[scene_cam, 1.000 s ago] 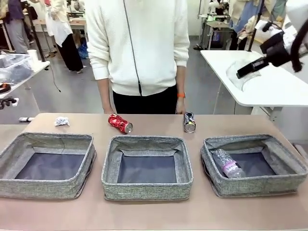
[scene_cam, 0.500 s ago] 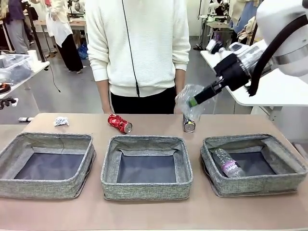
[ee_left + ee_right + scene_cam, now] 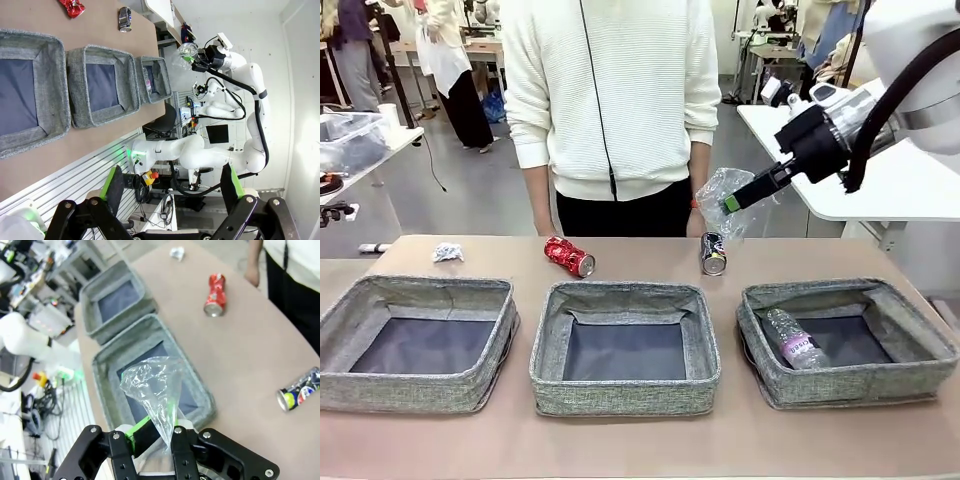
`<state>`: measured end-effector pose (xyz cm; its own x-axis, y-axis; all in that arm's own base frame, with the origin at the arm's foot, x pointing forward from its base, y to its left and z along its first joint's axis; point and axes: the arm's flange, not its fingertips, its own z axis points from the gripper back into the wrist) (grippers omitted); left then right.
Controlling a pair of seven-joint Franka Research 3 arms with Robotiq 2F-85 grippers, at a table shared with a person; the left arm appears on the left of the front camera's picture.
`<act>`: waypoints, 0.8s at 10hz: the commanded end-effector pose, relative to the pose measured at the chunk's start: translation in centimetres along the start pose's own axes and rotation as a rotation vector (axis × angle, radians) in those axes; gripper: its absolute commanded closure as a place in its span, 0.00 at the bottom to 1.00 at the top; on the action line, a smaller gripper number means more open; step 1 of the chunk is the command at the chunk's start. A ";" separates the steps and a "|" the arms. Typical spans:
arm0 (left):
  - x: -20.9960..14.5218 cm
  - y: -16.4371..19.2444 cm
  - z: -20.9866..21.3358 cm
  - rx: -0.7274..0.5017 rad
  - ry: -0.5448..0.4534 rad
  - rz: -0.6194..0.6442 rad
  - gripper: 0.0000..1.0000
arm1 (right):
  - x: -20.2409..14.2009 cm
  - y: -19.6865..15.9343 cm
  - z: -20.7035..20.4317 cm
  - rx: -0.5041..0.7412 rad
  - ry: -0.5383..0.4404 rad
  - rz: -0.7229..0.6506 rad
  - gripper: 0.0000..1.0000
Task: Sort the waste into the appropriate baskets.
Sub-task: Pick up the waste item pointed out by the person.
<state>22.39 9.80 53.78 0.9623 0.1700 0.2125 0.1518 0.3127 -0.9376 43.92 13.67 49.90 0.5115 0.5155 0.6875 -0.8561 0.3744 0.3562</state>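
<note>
My right gripper (image 3: 732, 203) hangs in the air above the dark drink can (image 3: 713, 254), shut on a crumpled clear plastic bag (image 3: 719, 194). From the right wrist, that bag (image 3: 154, 389) sticks up between my right gripper (image 3: 157, 434)'s fingers, over the middle basket (image 3: 105, 382). A red can (image 3: 569, 256) lies behind the middle basket (image 3: 625, 396), and a paper wad (image 3: 447, 252) behind the left basket (image 3: 410, 392). The right basket (image 3: 850, 386) holds a purple-labelled bottle (image 3: 794, 340). My left gripper (image 3: 170, 192) is open with nothing in it, well off the table's near edge.
A person in a white sweater stands at the table's far side, with one hand (image 3: 252, 275) resting near the far edge. A white side table (image 3: 880, 180) stands behind my right arm. The baskets sit in a row along the near half of the tabletop.
My right gripper has swung in from over the white side table with the clear bag, and now holds it above the dark can. The cans, wad and baskets have not moved.
</note>
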 end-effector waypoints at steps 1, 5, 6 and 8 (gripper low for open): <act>0.0 -0.2 0.0 -0.019 -0.002 -0.021 0.00 | 0.2 0.6 -0.6 -0.009 -0.008 -0.013 0.97; 0.0 -0.2 0.0 -0.019 -0.002 -0.021 0.00 | 5.8 2.3 -1.8 -0.073 0.130 -0.067 0.96; 0.0 -0.2 0.0 -0.019 -0.002 -0.021 0.00 | 7.9 3.6 -2.6 -0.026 0.109 -0.030 0.96; 0.0 -0.2 0.0 -0.019 -0.002 -0.021 0.00 | 12.1 6.6 -4.9 -0.086 0.199 -0.158 0.96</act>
<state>22.40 9.79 53.77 0.9624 0.1697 0.2122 0.1516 0.3128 -0.9376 43.83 24.26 56.32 0.5736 0.5863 0.5720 -0.8182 0.4421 0.3675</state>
